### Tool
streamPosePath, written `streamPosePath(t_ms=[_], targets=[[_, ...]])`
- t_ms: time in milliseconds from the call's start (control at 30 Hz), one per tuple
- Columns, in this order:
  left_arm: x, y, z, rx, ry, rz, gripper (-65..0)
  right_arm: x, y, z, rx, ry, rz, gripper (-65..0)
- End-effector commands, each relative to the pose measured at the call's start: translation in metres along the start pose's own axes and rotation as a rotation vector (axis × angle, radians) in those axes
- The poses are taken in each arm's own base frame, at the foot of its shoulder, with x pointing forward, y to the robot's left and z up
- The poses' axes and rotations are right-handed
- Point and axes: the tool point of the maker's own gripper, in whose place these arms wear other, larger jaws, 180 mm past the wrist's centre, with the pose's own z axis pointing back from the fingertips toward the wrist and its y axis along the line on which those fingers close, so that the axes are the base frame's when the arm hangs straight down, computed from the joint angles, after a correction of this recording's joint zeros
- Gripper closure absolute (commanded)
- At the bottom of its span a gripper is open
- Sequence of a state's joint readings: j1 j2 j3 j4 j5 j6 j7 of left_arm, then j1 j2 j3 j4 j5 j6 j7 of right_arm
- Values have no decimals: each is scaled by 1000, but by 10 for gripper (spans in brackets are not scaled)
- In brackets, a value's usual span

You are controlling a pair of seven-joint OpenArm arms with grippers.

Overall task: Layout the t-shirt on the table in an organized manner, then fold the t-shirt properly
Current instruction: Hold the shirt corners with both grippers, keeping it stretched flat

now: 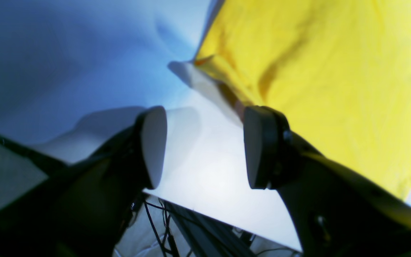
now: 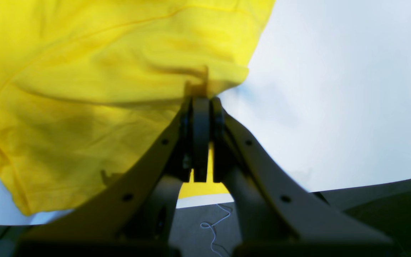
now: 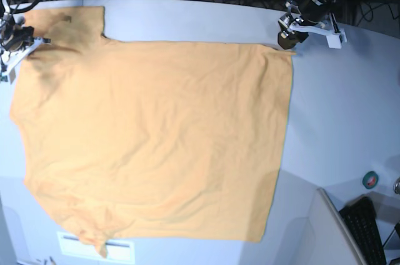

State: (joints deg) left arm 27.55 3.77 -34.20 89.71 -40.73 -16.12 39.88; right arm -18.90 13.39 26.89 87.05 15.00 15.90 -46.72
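One right tool (image 2: 202,103) pinches the t-shirt (image 3: 156,134); left tool (image 1: 202,146) gapes beside it.

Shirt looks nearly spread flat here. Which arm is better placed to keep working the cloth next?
Probably the right. The right gripper is shut on the t-shirt at a sleeve edge. The left gripper is open over the bare table, beside the shirt's corner, holding nothing.

We see the t-shirt (image 3: 156,140) as plain orange-yellow, unpatterned, the table (image 3: 337,121) pale grey-white, and both grippers' arms black.
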Motion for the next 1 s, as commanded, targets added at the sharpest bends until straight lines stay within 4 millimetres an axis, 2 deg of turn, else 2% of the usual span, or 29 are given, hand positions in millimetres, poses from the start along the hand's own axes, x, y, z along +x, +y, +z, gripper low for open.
streamPosePath(t_ms=[0, 133, 367, 667, 767, 867, 967], targets=[[11, -8, 2, -34, -35, -18, -329, 13, -6, 5, -11, -34, 12, 0], [14, -12, 2, -48, -42, -26, -329, 13, -5, 4, -10, -32, 13, 0], [19, -26, -13, -81, -57, 7, -329, 11, -5, 4, -10, -27, 14, 0], [0, -12, -25, -56, -4, 64, -329, 11, -6, 5, -12, -28, 11, 0], [-1, -7, -26, -46, -3, 80, -327, 11, -6, 4, -11, -28, 12, 0], [12, -1, -28, -34, -39, 104, -327, 11, -6, 4, -11, -28, 12, 0], [7, 1, -31, -31, -24, 115, -301, 11, -6, 4, -11, -28, 12, 0]])
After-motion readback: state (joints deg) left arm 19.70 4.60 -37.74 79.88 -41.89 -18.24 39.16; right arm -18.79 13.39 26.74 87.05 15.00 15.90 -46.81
